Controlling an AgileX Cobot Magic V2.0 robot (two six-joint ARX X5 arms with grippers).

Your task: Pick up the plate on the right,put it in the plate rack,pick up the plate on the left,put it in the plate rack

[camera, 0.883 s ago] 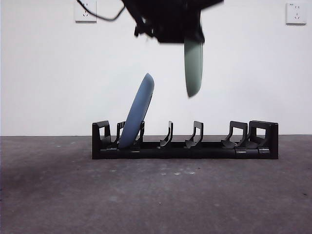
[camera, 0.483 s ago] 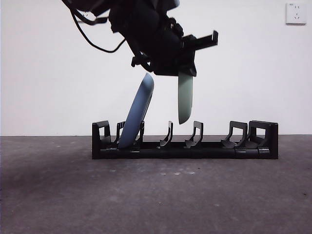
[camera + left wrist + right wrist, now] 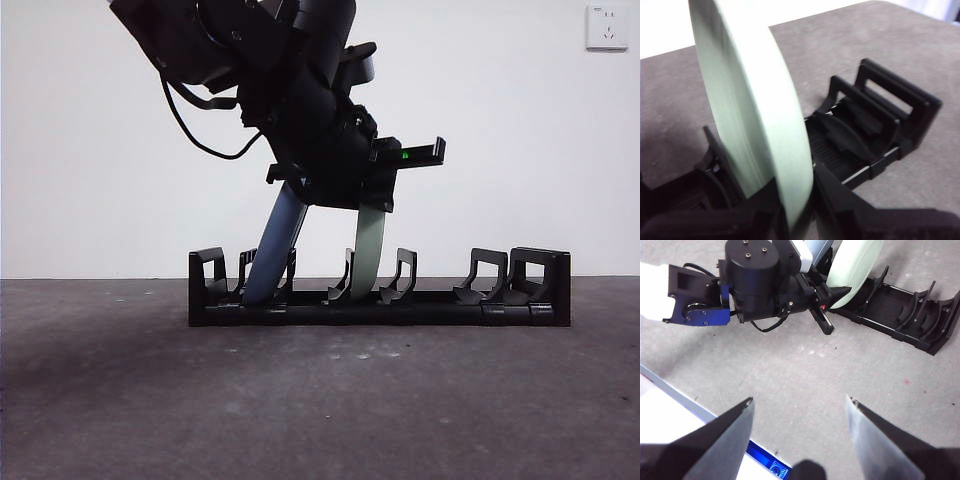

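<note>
L gripper (image 3: 372, 205) pinches the green plate (image 3: 367, 255) by its top edge; plate stands near upright w/ its bottom edge down in the rack (image 3: 520, 300), between two prongs around mid-rack. Blue plate (image 3: 275, 250) already sits in a slot toward the rack's left end in front view, leaning right. R gripper (image 3: 799, 405) hangs well off over bare table (image 3: 805, 375), jaws spread, holding nothing.
</note>
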